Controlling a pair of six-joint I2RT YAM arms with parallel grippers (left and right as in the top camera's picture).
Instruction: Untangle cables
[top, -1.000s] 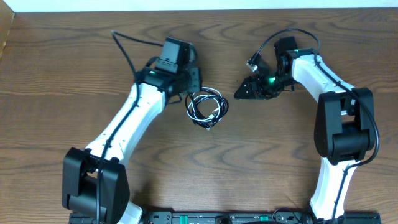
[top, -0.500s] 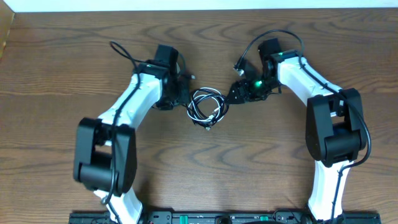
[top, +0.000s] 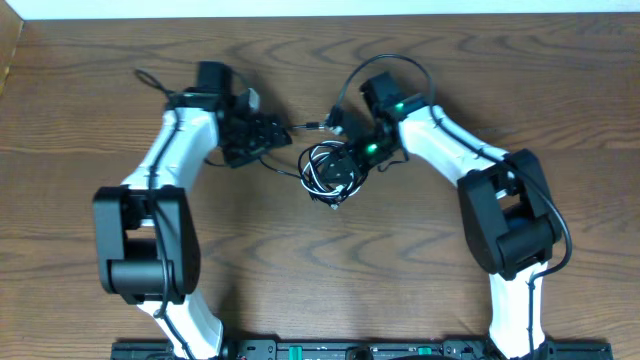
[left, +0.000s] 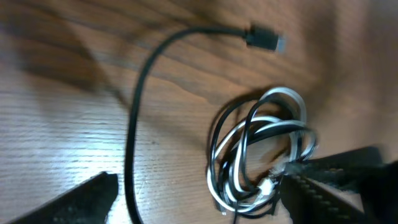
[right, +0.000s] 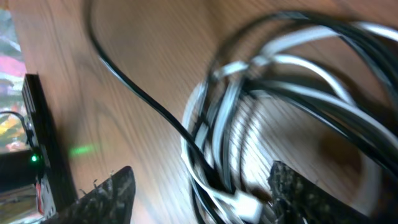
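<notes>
Looks down on a brown wooden table (top: 80, 70), wavy grain running left to right, with soft shadows beneath the arms. Ends along the top of the overhead frame at a thin white strip (top: 300, 8), too narrow to tell wall from floor, and meets a dark rail (top: 330, 350) along the bottom edge. Holds, just above the centre of the frame, the bundle of cords (top: 328, 172): a black cord (left: 133, 124) and a white cord (left: 280, 92) looped together in a loose coil lying flat on the wood. In the left wrist frame, shows the black cord leaving the coil, curving up over bare grain and ending in a small plug (left: 264, 38) at the upper right. Puts the left gripper (top: 272, 135) just left of the coil, spread wide and clamping nothing, both fingers clear of the coil. Puts the right gripper (top: 350, 158) over the coil's upper right, fingers (right: 106, 196) apart and straddling the blurred loops without pinching them. At the left edge of the right wrist frame, catches a black part (right: 40, 124) with a green light, too blurred to identify.
</notes>
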